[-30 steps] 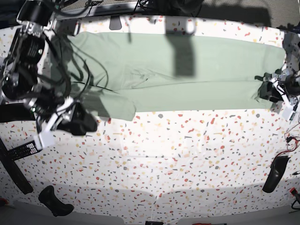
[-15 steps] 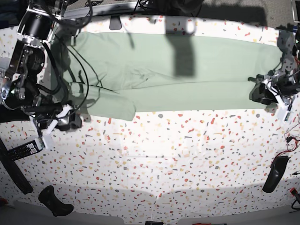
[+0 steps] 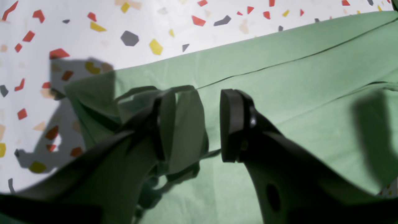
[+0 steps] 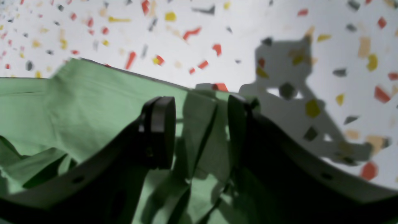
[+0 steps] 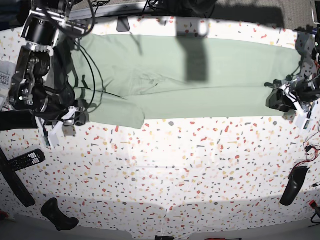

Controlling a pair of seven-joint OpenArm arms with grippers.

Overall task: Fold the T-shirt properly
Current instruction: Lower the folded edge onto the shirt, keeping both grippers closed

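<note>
The pale green T-shirt (image 5: 225,85) lies in a long folded band across the far half of the table. At the band's right end is my left gripper (image 5: 276,100). The left wrist view shows this gripper (image 3: 197,118) open over the T-shirt (image 3: 295,77), with a raised fold of cloth resting against one finger (image 3: 164,124). My right gripper (image 5: 80,116) is at the band's near left corner. Seen from the right wrist, that gripper (image 4: 199,124) is open, and an upright fold of the T-shirt (image 4: 93,93) stands between its jaws.
The speckled white table (image 5: 190,170) stretches toward the near edge. A black remote (image 5: 24,161) lies at the left, a dark object (image 5: 59,215) at the near left and another (image 5: 292,185) at the near right. Cables hang over the shirt's left part.
My right arm has drawn back from the bare table to the shirt's near left corner. The left gripper has shifted slightly inward at the right end. Both jaws have kept their width.
</note>
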